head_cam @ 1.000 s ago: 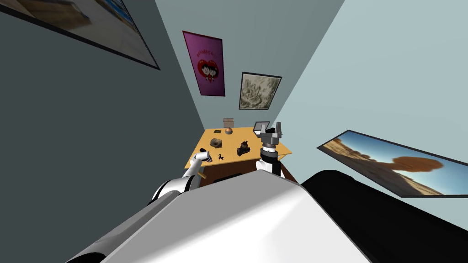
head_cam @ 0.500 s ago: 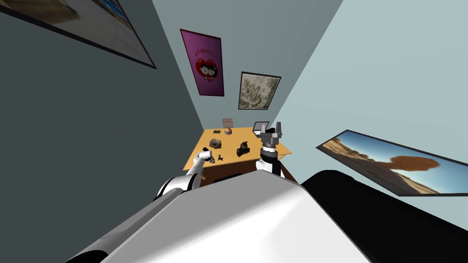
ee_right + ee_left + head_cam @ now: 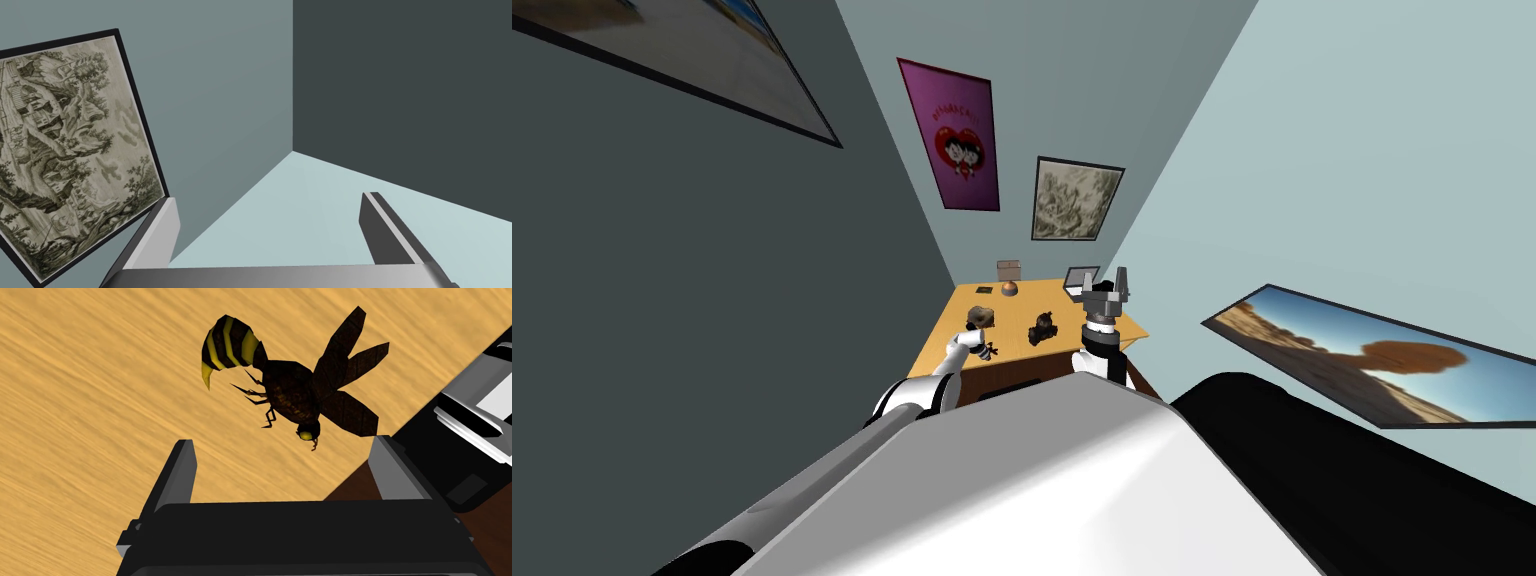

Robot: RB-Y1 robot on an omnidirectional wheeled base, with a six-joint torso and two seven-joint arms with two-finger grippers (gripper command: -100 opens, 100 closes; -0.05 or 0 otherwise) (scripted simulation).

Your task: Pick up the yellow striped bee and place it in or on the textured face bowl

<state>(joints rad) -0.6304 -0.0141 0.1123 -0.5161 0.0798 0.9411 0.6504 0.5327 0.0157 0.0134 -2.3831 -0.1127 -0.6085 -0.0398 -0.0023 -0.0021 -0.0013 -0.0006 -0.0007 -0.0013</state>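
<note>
Head and wrist views of the reach. Compared with one second ago, the left arm has swung inward from the table's (image 3: 1032, 300) left edge, so that the left gripper (image 3: 980, 346) now sits directly against the bee (image 3: 991, 351); the head camera has also shifted slightly, while the right arm is unchanged. In the left wrist view the left gripper (image 3: 283, 440) has its two fingers spread wide and grasps nothing; the bee (image 3: 290, 390) lies on the yellow wood-grain table (image 3: 75, 388) just beyond the fingertips, in line with the gap between them, its head turned toward the gripper. Its abdomen is black with yellow stripes and curls to a yellow tip; the thorax is dark brown, the face yellow, the legs thin and dark, and three dark wings fan out on the side away from the abdomen. In the head view the brown-grey face bowl (image 3: 980, 316) stands at about 11 o'clock from the bee, apart from it, and a dark figure (image 3: 1042, 327) at about 2 o'clock. The right gripper (image 3: 1118, 284), raised at 3 o'clock over the table's right edge, is likewise spread and empty (image 3: 270, 197).
</note>
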